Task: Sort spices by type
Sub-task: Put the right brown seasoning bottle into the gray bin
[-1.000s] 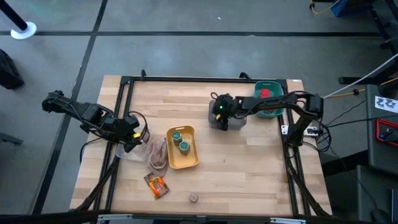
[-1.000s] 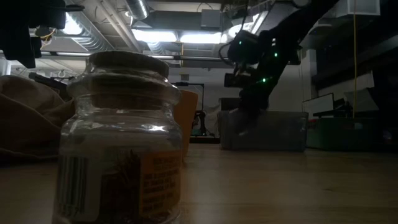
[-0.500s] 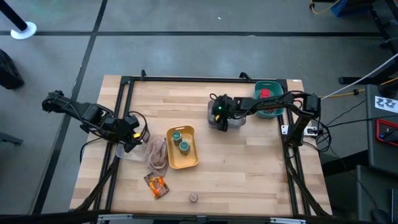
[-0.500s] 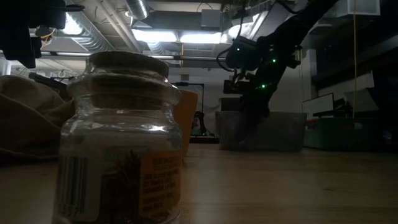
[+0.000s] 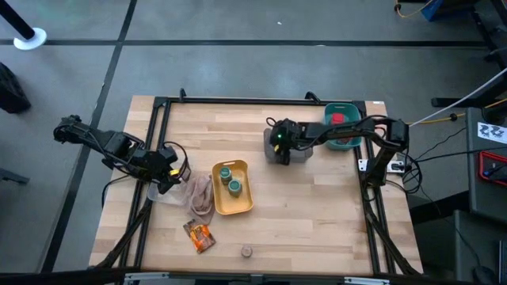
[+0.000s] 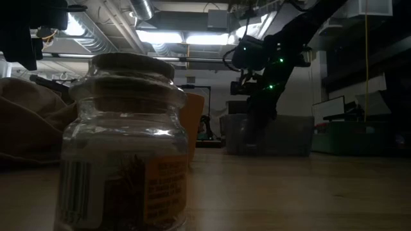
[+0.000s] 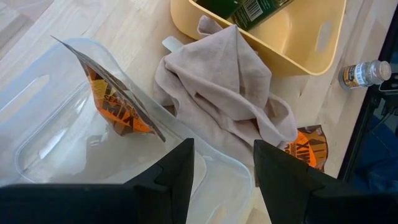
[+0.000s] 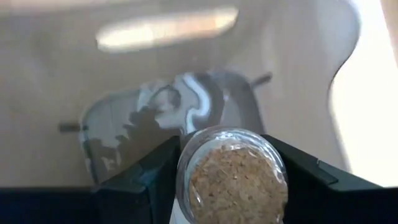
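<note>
My right gripper (image 5: pixel 279 149) reaches down into the grey tray (image 5: pixel 295 150), shut on a tiny cork-topped jar (image 8: pixel 231 180). A second tiny jar (image 5: pixel 246 252) stands near the table's front edge and looms large in the low view. My left gripper (image 7: pixel 224 180) hangs open over the clear tray (image 7: pixel 56 143), with nothing between its fingers. An orange-brown sachet (image 7: pixel 118 106) stands in that tray, leaning on its wall. Another orange sachet (image 5: pixel 199 235) lies flat on the table. Two green-lidded jars (image 5: pixel 230 179) stand in the yellow tray (image 5: pixel 238 207). A red block (image 5: pixel 339 119) sits in the teal tray (image 5: pixel 348 142). My right gripper has the tiny jar between its two fingers (image 8: pixel 149 177), one on each side of the glass wall just under the cork top (image 8: pixel 233 177). The fingers slant down from the table's right side into the grey tray. Whether the jar's bottom rests on the tray floor is hidden.
A crumpled beige cloth (image 5: pixel 200 194) lies between the clear tray and the yellow tray. A black frame (image 5: pixel 261 101) runs along the table's far and side edges. Bare wood lies in the middle and near right.
</note>
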